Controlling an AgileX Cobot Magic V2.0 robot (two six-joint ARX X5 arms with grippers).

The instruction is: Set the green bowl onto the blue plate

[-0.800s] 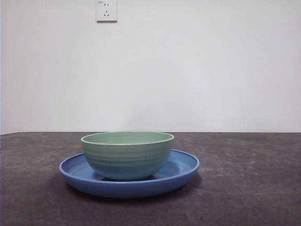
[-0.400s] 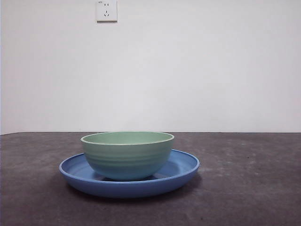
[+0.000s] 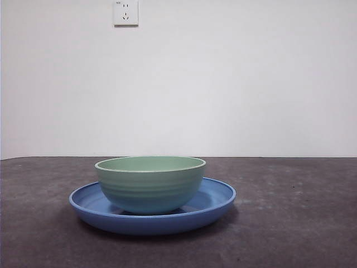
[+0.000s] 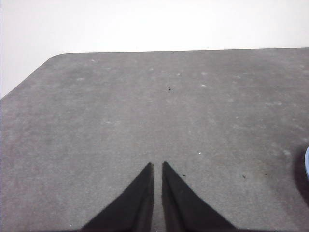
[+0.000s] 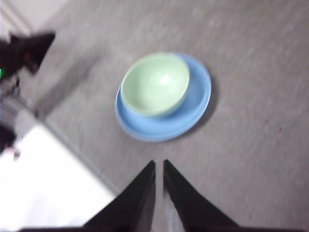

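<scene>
Green bowl [image 3: 150,184] sits upright inside blue plate [image 3: 215,202], off-centre toward 9 o'clock. Left gripper [image 4: 158,166] and right gripper [image 5: 159,164]: jaws pressed together, holding nothing.

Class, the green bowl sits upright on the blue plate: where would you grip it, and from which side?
Probably the green bowl by its rim, from above: its mouth opens upward, and the blue plate shields its base.
</scene>
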